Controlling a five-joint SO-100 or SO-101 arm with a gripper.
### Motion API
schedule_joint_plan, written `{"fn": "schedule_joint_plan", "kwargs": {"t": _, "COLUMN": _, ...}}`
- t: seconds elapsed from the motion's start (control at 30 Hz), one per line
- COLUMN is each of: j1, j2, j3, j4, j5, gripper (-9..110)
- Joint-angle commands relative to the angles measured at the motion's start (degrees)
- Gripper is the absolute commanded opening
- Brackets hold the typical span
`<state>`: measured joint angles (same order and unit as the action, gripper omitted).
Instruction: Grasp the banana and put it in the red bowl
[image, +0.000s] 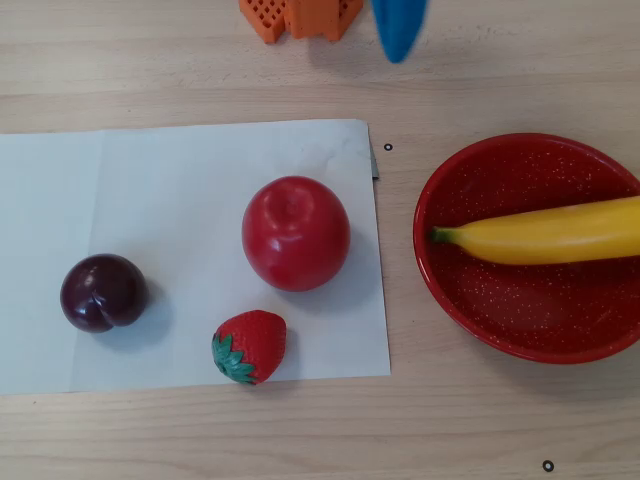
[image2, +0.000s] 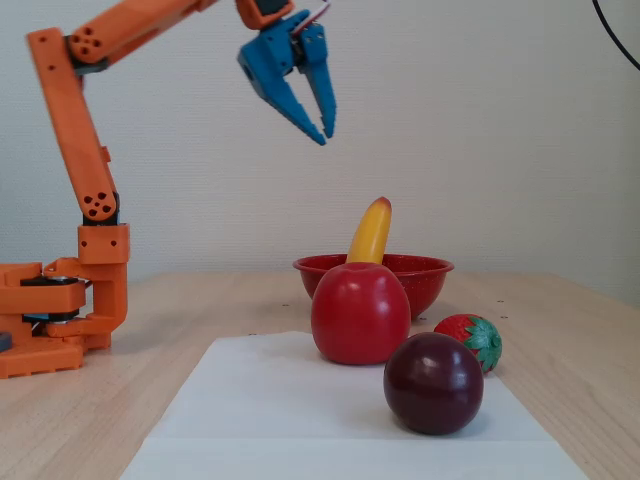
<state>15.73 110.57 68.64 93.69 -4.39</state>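
Two blue fingers of the gripper (image2: 323, 132) nearly together, holding nothing, high above the table, banana (image: 545, 235) resting in red bowl (image: 470, 310).

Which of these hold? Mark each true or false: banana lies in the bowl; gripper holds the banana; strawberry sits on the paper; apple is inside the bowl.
1. The banana lies in the red bowl. True.
2. The gripper holds the banana. False: it hangs empty in the air, well above the fruit.
3. The strawberry sits on the white paper. True.
4. The apple is inside the bowl. False: it stands on the paper.
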Motion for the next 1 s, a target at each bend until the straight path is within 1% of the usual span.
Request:
{"fn": "schedule_joint_plan", "kwargs": {"t": 0.0, "j1": -1.85, "j2": 10.28, "j3": 3.6, "j4": -3.16, "j5": -1.85, "gripper": 0}}
{"fn": "schedule_joint_plan", "kwargs": {"t": 0.3, "j1": -5.71, "j2": 31.2, "j3": 31.29, "j4": -14.59, "j5": -2.11, "gripper": 0}}
{"fn": "schedule_joint_plan", "kwargs": {"t": 0.5, "j1": -8.7, "j2": 42.89, "j3": 48.43, "j4": -24.96, "j5": -2.72, "gripper": 0}}
{"fn": "schedule_joint_plan", "kwargs": {"t": 0.63, "j1": -10.9, "j2": 51.06, "j3": 59.33, "j4": -34.1, "j5": -5.54, "gripper": 0}}
{"fn": "schedule_joint_plan", "kwargs": {"t": 0.8, "j1": -12.57, "j2": 58.54, "j3": 70.05, "j4": -41.13, "j5": -6.94, "gripper": 0}}
{"fn": "schedule_joint_plan", "kwargs": {"t": 0.97, "j1": -13.27, "j2": 65.04, "j3": 83.41, "j4": -49.48, "j5": -6.15, "gripper": 0}}
